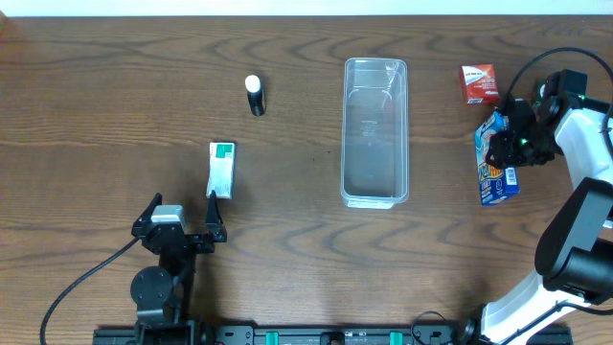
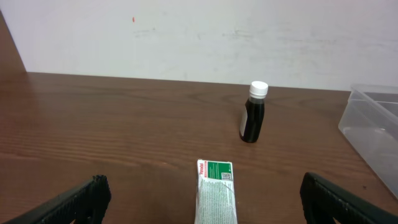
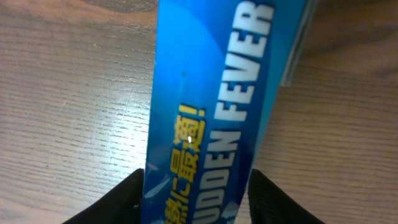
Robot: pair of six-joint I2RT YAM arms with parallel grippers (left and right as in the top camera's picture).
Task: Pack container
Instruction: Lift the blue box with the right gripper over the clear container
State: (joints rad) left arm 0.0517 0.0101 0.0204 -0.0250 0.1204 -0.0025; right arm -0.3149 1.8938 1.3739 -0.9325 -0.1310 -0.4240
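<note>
The container [image 1: 375,199] is a long clear plastic bin standing in the middle of the table, with nothing in it; its corner also shows in the left wrist view [image 2: 373,134]. My right gripper [image 1: 517,142] [image 3: 196,183] is shut on the blue "Sudden Fever" box [image 1: 497,177] [image 3: 211,93] to the right of the container, low over the table. My left gripper [image 1: 184,216] [image 2: 202,196] is open and empty, just in front of a green-and-white box [image 1: 222,170] [image 2: 216,190] that lies flat on the table.
A small dark bottle with a white cap [image 1: 255,95] [image 2: 254,113] stands at the back left. A small red box [image 1: 479,83] lies at the back right, beyond the blue box. A pale wall rises behind the table's far edge.
</note>
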